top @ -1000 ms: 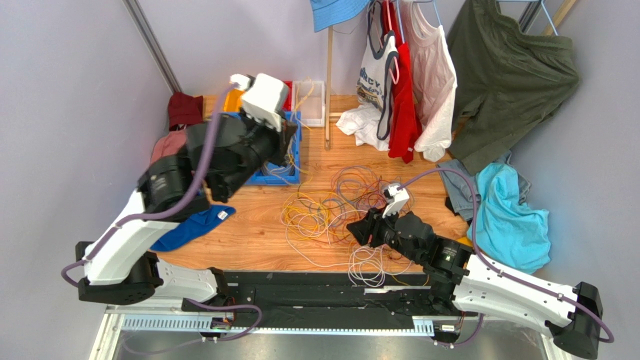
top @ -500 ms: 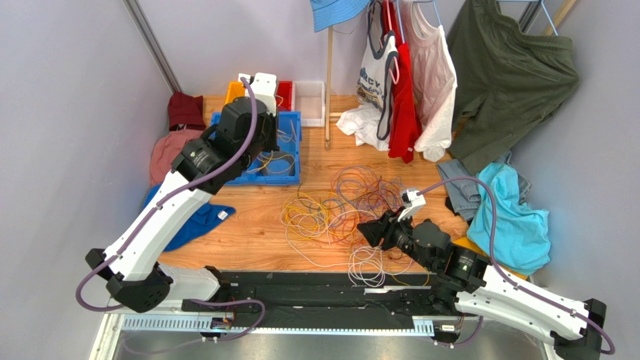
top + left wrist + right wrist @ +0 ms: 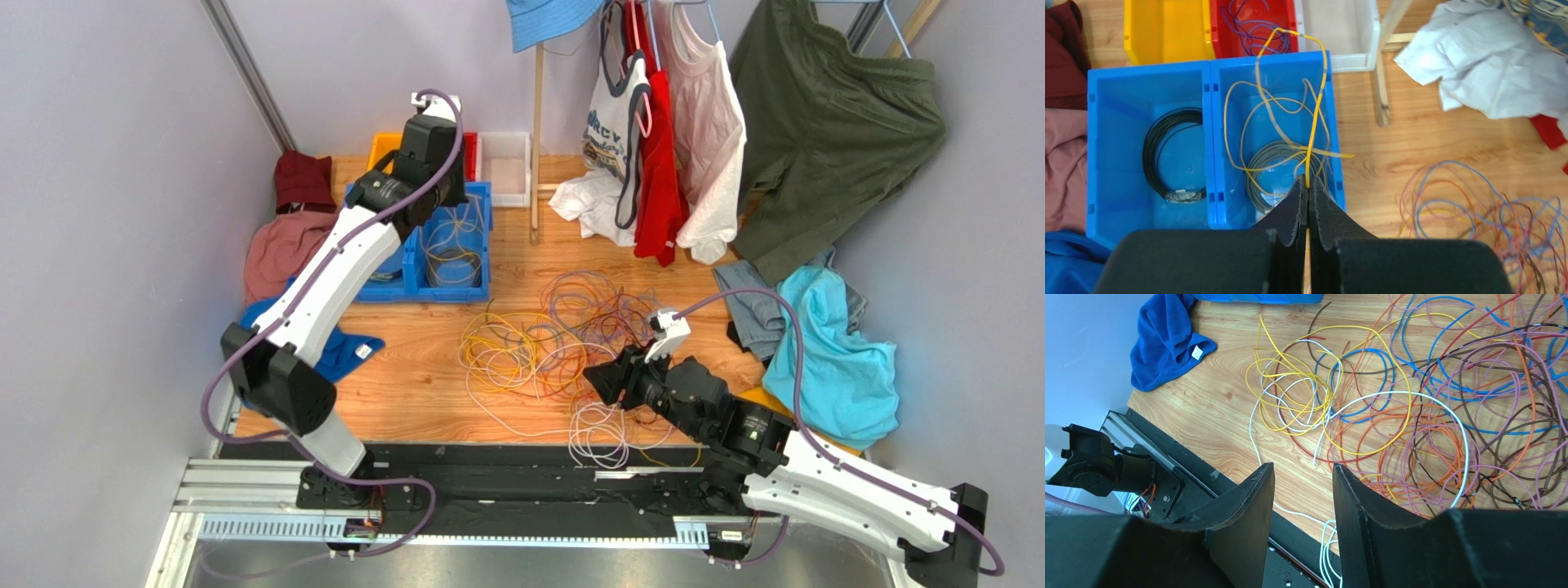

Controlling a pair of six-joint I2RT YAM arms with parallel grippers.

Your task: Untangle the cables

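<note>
The cables (image 3: 552, 333) lie in a loose tangle of orange, yellow, white, purple, blue and brown strands on the wooden table (image 3: 405, 380). The same cables (image 3: 1425, 416) fill the right wrist view. My left gripper (image 3: 1307, 184) is shut on a yellow cable (image 3: 1317, 110), whose loops hang down into the right half of a blue bin (image 3: 1211, 122) and across a grey coil (image 3: 1281, 162). In the top view that left gripper (image 3: 439, 184) is stretched out over the blue bin (image 3: 481, 276). My right gripper (image 3: 1303, 474) stands open and empty above the tangle's near edge; the top view shows this right gripper (image 3: 605, 377) there too.
A black coil (image 3: 1171, 153) lies in the bin's left half. Yellow (image 3: 1165, 30), red (image 3: 1250, 24) and white (image 3: 1339, 30) bins stand behind. A wooden pole (image 3: 536, 135) and hanging clothes (image 3: 687, 135) are at the back. A blue cloth (image 3: 331, 355) lies left, a teal one (image 3: 834, 355) right.
My left arm has unfolded and reached back, carrying the yellow cable over the blue bin. My right gripper has shifted slightly right and stays open.
</note>
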